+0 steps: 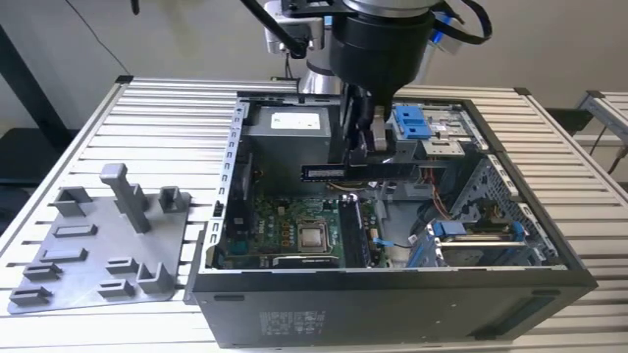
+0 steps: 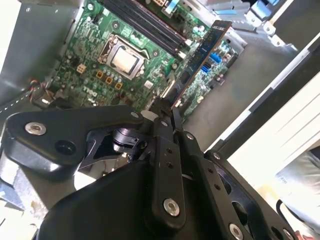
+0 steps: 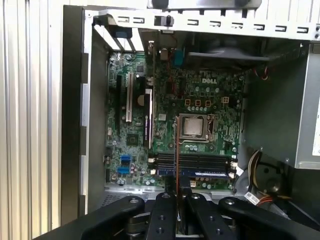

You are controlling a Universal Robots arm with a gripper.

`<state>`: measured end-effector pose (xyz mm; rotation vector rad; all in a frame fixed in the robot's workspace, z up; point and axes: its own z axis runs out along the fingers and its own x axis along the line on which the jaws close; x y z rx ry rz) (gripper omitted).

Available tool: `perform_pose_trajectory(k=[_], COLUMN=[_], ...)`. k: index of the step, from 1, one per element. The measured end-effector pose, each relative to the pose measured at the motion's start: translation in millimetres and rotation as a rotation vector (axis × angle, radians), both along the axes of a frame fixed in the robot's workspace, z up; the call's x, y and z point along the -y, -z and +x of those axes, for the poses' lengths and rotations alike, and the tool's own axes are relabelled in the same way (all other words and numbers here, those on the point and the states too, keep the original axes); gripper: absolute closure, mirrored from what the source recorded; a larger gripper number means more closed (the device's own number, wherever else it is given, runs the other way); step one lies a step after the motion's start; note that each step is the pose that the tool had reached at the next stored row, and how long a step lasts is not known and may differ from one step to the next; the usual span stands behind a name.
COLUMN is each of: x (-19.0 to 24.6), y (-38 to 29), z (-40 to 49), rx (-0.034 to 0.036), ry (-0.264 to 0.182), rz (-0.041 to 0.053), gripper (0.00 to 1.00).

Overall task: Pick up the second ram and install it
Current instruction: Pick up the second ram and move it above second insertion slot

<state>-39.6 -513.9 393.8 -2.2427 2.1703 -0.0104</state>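
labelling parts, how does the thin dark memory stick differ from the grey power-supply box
The thin dark memory stick is slim and far smaller; the grey power-supply box is bulky. The stick is clamped in the gripper above the green motherboard; the box sits in the black case. Both are rectangular.

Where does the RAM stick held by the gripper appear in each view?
Exterior view: RAM stick held level over the open case, below the arm.
Second wrist view: RAM stick slants out from the gripper over the motherboard.
First wrist view: RAM stick edge-on, a thin line crossing the memory slots.
Shared landmark: the CPU socket.
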Motion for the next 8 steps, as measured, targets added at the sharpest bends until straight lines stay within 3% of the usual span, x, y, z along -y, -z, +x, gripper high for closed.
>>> perform_pose_trajectory(k=[8], x=[0.0], y=[0.0], z=[18.9], rx=[0.0], ry=[0.0], rz=[0.0], gripper=[0.86])
